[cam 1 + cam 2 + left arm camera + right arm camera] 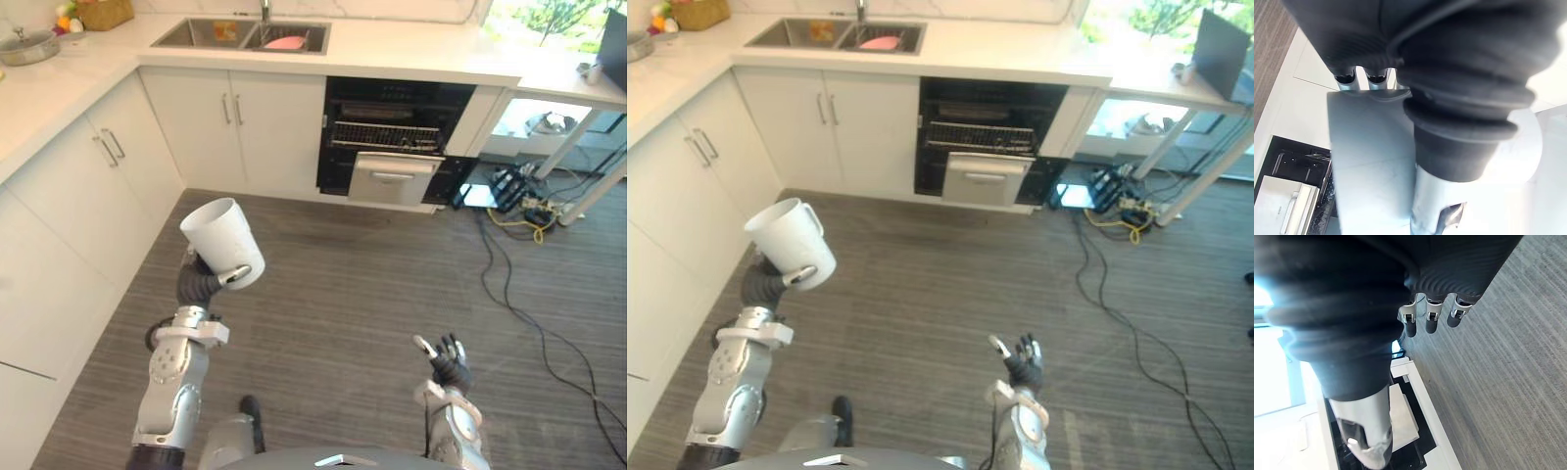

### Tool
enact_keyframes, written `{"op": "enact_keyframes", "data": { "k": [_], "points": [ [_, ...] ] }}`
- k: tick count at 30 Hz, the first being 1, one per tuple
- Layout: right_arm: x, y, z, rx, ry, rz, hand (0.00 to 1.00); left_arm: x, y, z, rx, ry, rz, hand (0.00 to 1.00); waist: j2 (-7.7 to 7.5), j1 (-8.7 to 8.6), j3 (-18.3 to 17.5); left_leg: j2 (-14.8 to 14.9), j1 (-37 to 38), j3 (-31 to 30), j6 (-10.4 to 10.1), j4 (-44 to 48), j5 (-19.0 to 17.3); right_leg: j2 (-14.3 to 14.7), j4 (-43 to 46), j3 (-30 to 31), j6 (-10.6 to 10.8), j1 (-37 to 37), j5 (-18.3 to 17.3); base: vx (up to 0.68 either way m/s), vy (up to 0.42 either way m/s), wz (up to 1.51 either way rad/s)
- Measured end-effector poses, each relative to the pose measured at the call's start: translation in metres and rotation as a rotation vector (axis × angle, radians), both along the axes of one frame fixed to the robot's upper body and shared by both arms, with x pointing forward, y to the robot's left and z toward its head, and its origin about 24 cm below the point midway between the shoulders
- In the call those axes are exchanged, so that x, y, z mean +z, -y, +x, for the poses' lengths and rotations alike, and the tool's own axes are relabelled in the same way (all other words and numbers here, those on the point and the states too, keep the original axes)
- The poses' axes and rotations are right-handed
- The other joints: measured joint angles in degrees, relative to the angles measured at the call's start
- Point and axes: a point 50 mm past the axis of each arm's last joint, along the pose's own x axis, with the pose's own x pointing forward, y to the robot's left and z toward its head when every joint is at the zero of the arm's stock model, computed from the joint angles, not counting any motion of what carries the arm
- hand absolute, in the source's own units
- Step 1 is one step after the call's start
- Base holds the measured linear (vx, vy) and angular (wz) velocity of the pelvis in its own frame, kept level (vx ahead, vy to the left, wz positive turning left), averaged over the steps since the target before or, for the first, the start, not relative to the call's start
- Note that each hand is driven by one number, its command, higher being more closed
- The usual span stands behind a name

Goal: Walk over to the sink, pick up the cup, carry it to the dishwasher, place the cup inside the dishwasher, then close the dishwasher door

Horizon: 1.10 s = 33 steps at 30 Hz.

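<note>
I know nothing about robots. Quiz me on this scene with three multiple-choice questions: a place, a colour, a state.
1. Where is the cup? A in the sink; B in the left hand; C on the floor.
2. What colour is the cup? A white; B red; C black.
3. How is the right hand? A open and empty; B curled round a cup; C gripping a handle.
Answers: 1 B, its thumb and fingers curl round the cup, held up in the air. 2 A, its wall and rim are white. 3 A, its fingers are relaxed with nothing in them.
</note>
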Motion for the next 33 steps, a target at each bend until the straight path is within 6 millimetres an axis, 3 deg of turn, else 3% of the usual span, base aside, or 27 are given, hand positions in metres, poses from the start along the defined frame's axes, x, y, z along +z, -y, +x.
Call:
{"op": "enact_keyframes", "data": {
  "k": [2, 4, 5, 6, 7, 9, 10, 12, 14, 15, 16, 17, 19, 20, 21, 24, 26, 27, 28, 29, 30, 31, 32, 33],
  "points": [
    [-0.004, 0.006, -0.01, -0.027, -0.034, 0.004, 0.0, 0.0, 0.004, 0.001, -0.018, 0.002, -0.002, 1.0, -0.01, -0.29, 0.0, -2.1, 3.0, 0.8, 1.2, -0.2, -2.1, -3.0, 11.2, 0.0, 3.1, -3.8, 3.1, 0.31, 0.216, -0.03],
    [-0.008, 0.004, -0.018, -0.03, -0.046, 0.025, 0.0, 0.007, 0.011, 0.007, -0.048, 0.031, 0.002, 1.0, -0.03, -0.9, 0.1, -4.0, 7.6, 0.9, 2.9, -1.4, -4.3, -6.6, 29.3, -0.1, 3.0, -11.5, 13.5, 0.28, 0.17, 0.0],
    [-0.01, 0.001, -0.019, -0.025, -0.051, 0.034, 0.0, 0.01, 0.013, 0.009, -0.054, 0.042, 0.01, 1.0, -0.1, -1.21, 0.2, -4.1, 8.6, 0.5, 3.6, -1.6, -4.5, -7.0, 33.9, -0.7, 2.5, -13.5, 12.2, 0.26, 0.109, 0.18],
    [-0.013, -0.005, -0.022, -0.017, -0.064, 0.047, 0.0, 0.014, 0.017, 0.015, -0.062, 0.055, 0.034, 1.0, 0.04, -1.87, 0.5, -3.9, 11.2, -0.1, 3.9, -2.6, -4.8, -6.6, 41.3, -3.7, -0.1, -17.3, 6.0, 0.23, 0.057, 0.17],
    [-0.014, -0.007, -0.021, -0.008, -0.067, 0.046, 0.0, 0.014, 0.018, 0.017, -0.054, 0.055, 0.036, 1.0, 0.08, -2.04, 0.5, -3.7, 12.3, 0.0, 3.6, -3.2, -4.6, -6.3, 41.7, -5.2, -1.0, -18.5, 4.0, 0.22, 0.034, 0.03],
    [-0.014, -0.013, -0.018, 0.028, -0.064, 0.051, 0.0, 0.015, 0.018, 0.019, -0.028, 0.049, 0.03, 1.0, -0.04, -2.02, 0.5, -3.1, 15.0, 0.4, 3.6, -5.3, -5.3, -3.9, 36.8, -8.3, -2.2, -21.5, 0.1, 0.2, -0.07, -0.2],
    [-0.013, -0.017, -0.016, 0.055, -0.056, 0.054, 0.0, 0.014, 0.018, 0.018, -0.018, 0.034, 0.029, 1.0, 0.67, -2.01, 0.8, -1.6, 16.0, 0.7, 2.3, -5.5, -6.5, -1.0, 27.9, -10.8, -3.5, -23.2, -2.0, 0.16, -0.114, -0.23],
    [-0.014, -0.022, -0.016, 0.082, -0.057, 0.059, 0.0, 0.012, 0.018, 0.018, -0.021, 0.017, 0.043, 1.0, 1.04, -1.66, 1.2, 0.4, 17.0, 1.3, 0.9, -5.5, -7.8, 1.6, 17.1, -12.4, -3.5, -24.3, -1.4, 0.18, -0.164, -0.24],
    [-0.015, -0.024, -0.019, 0.111, -0.069, 0.049, 0.0, 0.005, 0.019, 0.013, -0.032, -0.012, 0.064, 1.0, 0.98, -1.45, 1.8, 2.6, 19.4, 1.3, -1.4, -6.4, -9.3, 3.0, -0.1, -11.4, -2.7, -25.2, 6.5, 0.26, -0.228, -0.11],
    [-0.015, -0.025, -0.02, 0.114, -0.069, 0.049, 0.0, 0.003, 0.019, 0.012, -0.036, -0.019, 0.065, 1.0, 0.77, -1.37, 1.8, 3.2, 19.9, 1.1, -2.0, -6.4, -9.8, 3.0, -3.9, -11.1, -2.7, -25.0, 8.4, 0.24, -0.229, 0.06],
    [-0.012, -0.027, -0.022, 0.124, -0.057, 0.048, 0.0, 0.002, 0.021, 0.008, -0.058, -0.022, 0.066, 1.0, -0.32, -1.15, 1.7, 3.9, 20.9, 0.7, -4.0, -6.1, -11.0, 2.5, -10.3, -10.4, -2.2, -23.9, 10.3, 0.35, -0.333, 0.13],
    [-0.007, -0.031, -0.021, 0.137, -0.032, 0.045, 0.0, -0.001, 0.024, 0.004, -0.077, -0.028, 0.059, 1.0, -0.92, -1.09, 1.7, 4.7, 22.9, -0.1, -5.1, -6.1, -12.1, 3.1, -9.5, -11.6, 1.5, -22.8, 14.2, 0.36, -0.34, 0.1],
    [0.002, -0.028, -0.016, 0.146, 0.009, 0.018, 0.0, -0.002, 0.036, 0.001, -0.119, -0.03, 0.034, 1.0, 1.45, -0.88, 1.5, 6.8, 23.1, 0.2, -5.9, -4.4, -13.4, 4.7, -6.8, -13.8, 1.6, -23.0, 14.3, 0.4, -0.314, 0.11],
    [0.006, -0.027, -0.013, 0.158, 0.027, 0.005, 0.0, 0.0, 0.042, 0.001, -0.145, -0.02, 0.019, 1.0, 2.89, -0.83, 1.4, 7.7, 23.4, 1.0, -5.9, -3.7, -14.5, 5.8, -4.7, -14.8, -0.4, -22.8, 12.9, 0.38, -0.27, 0.17],
    [0.008, -0.027, -0.012, 0.162, 0.033, 0.002, 0.0, 0.001, 0.045, 0.002, -0.154, -0.013, 0.011, 1.0, 3.23, -0.7, 1.4, 7.9, 23.9, 1.6, -6.0, -3.7, -14.7, 6.1, -3.3, -15.1, -1.8, -22.6, 11.8, 0.27, -0.171, 0.21],
    [0.009, -0.028, -0.011, 0.176, 0.035, -0.011, 0.0, 0.009, 0.053, 0.002, -0.185, 0.02, -0.001, 1.0, 4.14, 0.06, 0.6, 9.2, 25.0, 1.2, -5.2, -1.8, -16.2, 6.3, 4.8, -15.8, -3.4, -23.1, 5.0, 0.24, -0.163, 0.21],
    [0.01, -0.026, -0.01, 0.173, 0.037, -0.015, 0.0, 0.01, 0.054, 0.002, -0.184, 0.025, -0.005, 1.0, 5.93, 0.14, -0.6, 10.5, 25.1, -0.2, -3.4, -0.6, -19.2, 7.2, 8.1, -17.1, -3.9, -23.7, 1.8, 0.19, -0.118, 0.2],
    [0.011, -0.029, -0.008, 0.176, 0.045, -0.007, 0.0, 0.012, 0.051, 0.002, -0.151, 0.024, -0.011, 1.0, 6.01, 0.23, -0.3, 11.7, 21.0, 0.3, -3.3, 11.7, -18.6, 7.3, 8.6, -17.4, -4.7, -22.4, 0.5, 0.18, -0.132, 0.08],
    [0.013, -0.03, -0.008, 0.188, 0.052, -0.011, 0.0, 0.01, 0.05, 0.002, -0.133, 0.014, -0.019, 1.0, 6.77, 0.53, -0.1, 14.0, 15.4, -0.4, -4.8, 23.4, -15.6, 8.2, 7.5, -17.6, -4.8, -20.4, 0.3, 0.23, -0.148, 0.07],
    [0.019, -0.028, -0.009, 0.185, 0.072, -0.022, 0.0, 0.01, 0.051, 0.001, -0.121, 0.01, -0.03, 1.0, 8.6, 0.71, -0.1, 17.0, 10.4, -2.1, -4.5, 34.0, -10.2, 10.1, 6.1, -18.4, -4.9, -17.8, -0.2, 0.31, -0.129, 0.05],
    [0.023, -0.027, -0.008, 0.187, 0.091, -0.034, 0.0, 0.01, 0.05, 0.001, -0.105, 0.013, -0.039, 1.0, 9.3, 0.79, 0.2, 20.0, 5.5, -3.0, -4.1, 44.1, -0.5, 11.1, 11.7, -17.9, -6.9, -16.3, -2.6, 0.36, -0.085, 0.08],
    [0.022, -0.028, -0.009, 0.192, 0.082, -0.036, 0.0, 0.009, 0.045, 0.0, -0.092, 0.011, -0.028, 1.0, 7.27, 0.93, 0.2, 20.0, 3.7, -2.6, -3.2, 47.3, 5.2, 10.8, 10.0, -16.6, -7.5, -14.4, -5.7, 0.37, -0.066, 0.08],
    [0.022, -0.021, -0.006, 0.202, 0.066, -0.077, 0.0, 0.002, 0.043, 0.0, -0.075, -0.021, -0.034, 1.0, 7.43, 0.9, 0.3, 22.6, 1.2, -2.6, -1.7, 52.6, 5.8, 10.8, 9.8, -17.2, -7.1, -12.0, -7.1, 0.25, -0.035, 0.02],
    [0.023, -0.018, -0.004, 0.193, 0.068, -0.082, 0.0, 0.0, 0.042, -0.002, -0.071, -0.031, -0.035, 1.0, 7.53, 1.09, 0.3, 23.2, 0.2, -1.2, -0.4, 53.5, 3.1, 10.8, 9.2, -16.9, -7.0, -11.3, -7.2, 0.34, -0.047, -0.05]
  ]
}}
